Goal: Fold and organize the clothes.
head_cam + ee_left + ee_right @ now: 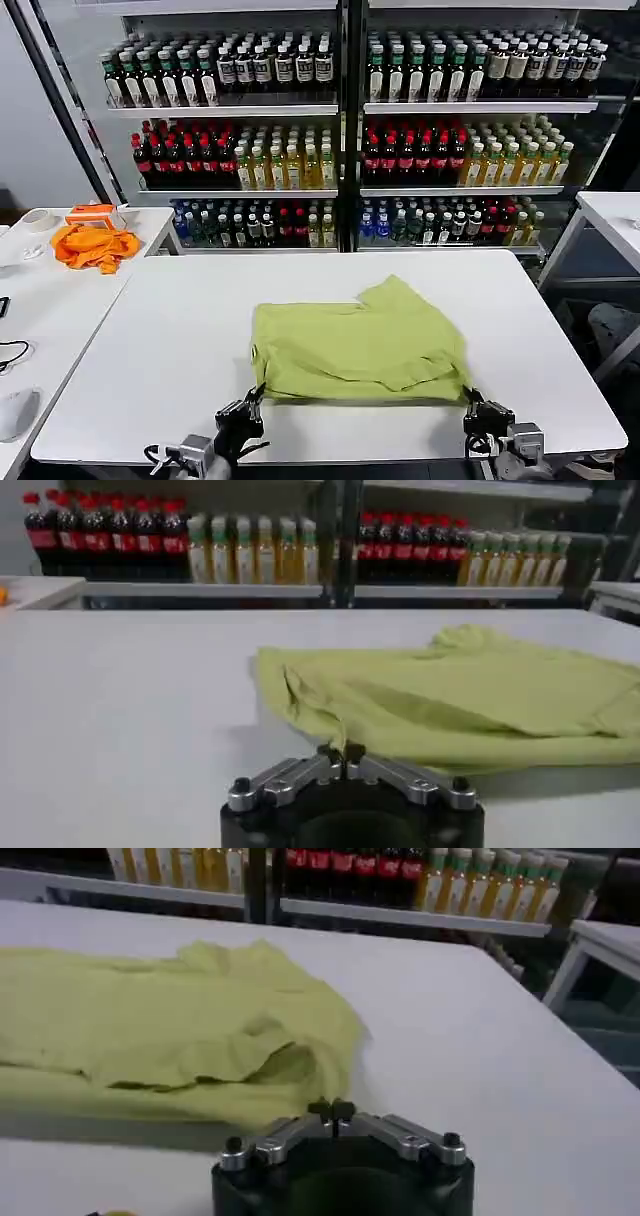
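Observation:
A lime yellow-green T-shirt lies partly folded and rumpled in the middle of the white table, with one sleeve sticking out toward the back. My left gripper is at the shirt's near left corner, shut, and a pinch of the cloth runs down between its fingertips. At the near right corner my right gripper is shut too. The shirt's front edge meets its fingertips.
An orange cloth and an orange object lie on a side table at the left. Shelves of bottles stand behind the table. Another white table is at the right. The table's front edge is just under both grippers.

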Controlling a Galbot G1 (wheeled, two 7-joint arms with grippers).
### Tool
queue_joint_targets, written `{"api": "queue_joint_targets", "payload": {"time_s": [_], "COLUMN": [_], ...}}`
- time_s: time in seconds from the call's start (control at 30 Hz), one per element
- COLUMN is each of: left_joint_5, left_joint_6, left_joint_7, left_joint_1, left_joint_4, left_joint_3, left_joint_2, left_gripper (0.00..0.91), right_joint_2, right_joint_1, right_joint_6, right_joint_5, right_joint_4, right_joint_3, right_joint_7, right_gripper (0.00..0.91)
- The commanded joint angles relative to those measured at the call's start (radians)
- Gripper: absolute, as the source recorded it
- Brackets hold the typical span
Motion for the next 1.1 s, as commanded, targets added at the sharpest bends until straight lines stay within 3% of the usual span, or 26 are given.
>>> {"api": "queue_joint_targets", "payload": {"time_s": [0.03,0.17,0.2,0.23,0.27,0.43,0.57,0.87,1.1], "left_joint_5": [0.021,0.056,0.067,0.080,0.095,0.180,0.175,0.024,-0.158], "left_joint_6": [-0.003,0.001,0.003,0.006,0.009,0.044,0.055,0.065,0.079], "left_joint_7": [0.003,0.009,0.010,0.012,0.015,0.022,0.021,0.009,-0.078], "left_joint_1": [0.134,0.197,0.212,0.221,0.227,0.223,0.204,0.072,-0.200], "left_joint_4": [-0.091,-0.113,-0.117,-0.118,-0.117,-0.110,-0.129,-0.143,0.041], "left_joint_3": [-0.008,-0.015,-0.016,-0.017,-0.018,-0.029,-0.055,-0.135,-0.083], "left_joint_2": [-0.002,0.016,0.020,0.024,0.028,0.039,0.046,0.100,0.174], "left_gripper": [0.020,0.020,0.081,0.353,0.907,0.907,0.907,0.907,0.907], "right_joint_2": [0.002,-0.003,-0.003,-0.002,-0.002,0.003,-0.003,-0.055,-0.068], "right_joint_1": [-0.080,-0.130,-0.136,-0.140,-0.142,-0.134,-0.137,0.050,0.485], "right_joint_6": [0.002,-0.002,-0.004,-0.005,-0.009,-0.045,-0.033,-0.027,-0.038], "right_joint_5": [-0.008,-0.051,-0.059,-0.066,-0.072,-0.103,-0.099,0.044,0.117], "right_joint_4": [0.054,0.065,0.064,0.062,0.061,0.063,0.100,0.111,-0.186], "right_joint_3": [0.024,0.025,0.023,0.020,0.017,0.002,0.015,0.044,-0.201], "right_joint_7": [-0.001,-0.001,0.000,0.000,-0.001,-0.019,-0.032,-0.006,0.053], "right_gripper": [0.000,0.000,0.000,0.111,0.907,0.907,0.907,0.907,0.907]}}
